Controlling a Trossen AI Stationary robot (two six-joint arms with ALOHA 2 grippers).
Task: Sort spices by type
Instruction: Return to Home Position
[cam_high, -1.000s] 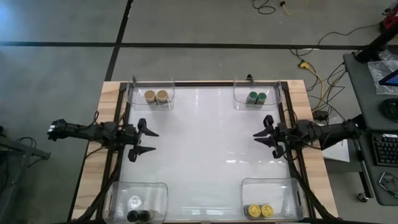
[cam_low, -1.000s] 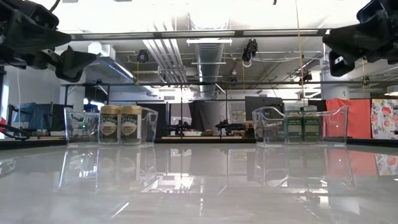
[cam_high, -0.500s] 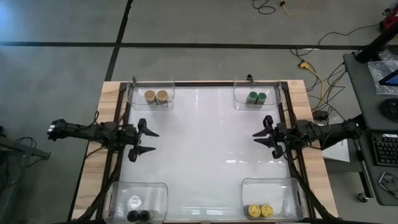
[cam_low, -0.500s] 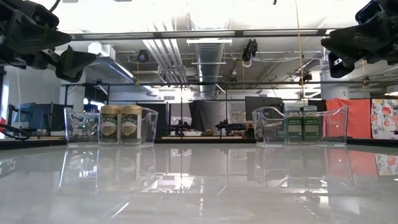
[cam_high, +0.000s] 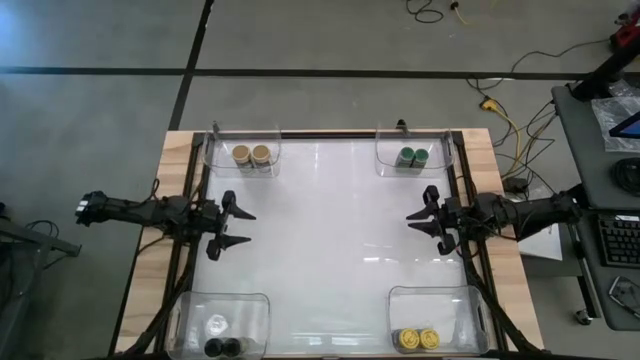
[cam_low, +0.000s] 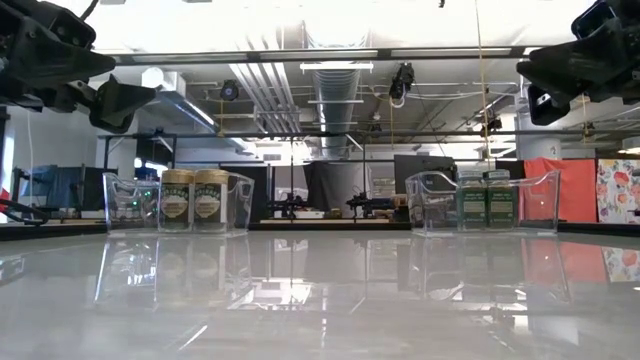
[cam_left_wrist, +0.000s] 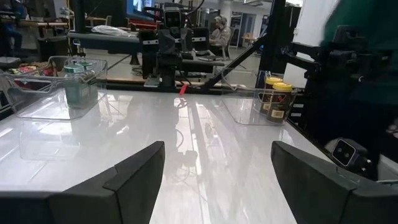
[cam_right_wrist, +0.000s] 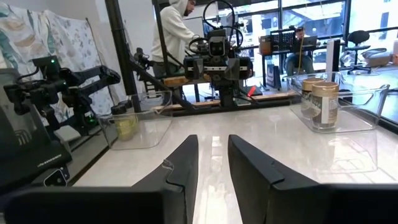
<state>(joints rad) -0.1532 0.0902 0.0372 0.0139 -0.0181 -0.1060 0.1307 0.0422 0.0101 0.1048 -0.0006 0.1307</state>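
Four pairs of small spice jars stand upright in clear tubs at the table's corners. The tan-lidded pair (cam_high: 252, 155) (cam_low: 193, 200) is far left, the green pair (cam_high: 413, 156) (cam_low: 484, 202) far right, the black pair (cam_high: 222, 347) near left, and the yellow pair (cam_high: 417, 340) (cam_left_wrist: 273, 99) near right. My left gripper (cam_high: 248, 227) hovers open over the table's left side, halfway between the near and far tubs. My right gripper (cam_high: 412, 222) hovers over the right side, its fingers a narrow gap apart. Neither gripper holds anything.
The white tabletop (cam_high: 330, 250) between the two grippers is bare and glossy. Black frame rails (cam_high: 195, 170) run along the left and right sides, just outside the tubs. A person stands in the room beyond the table (cam_right_wrist: 177, 28).
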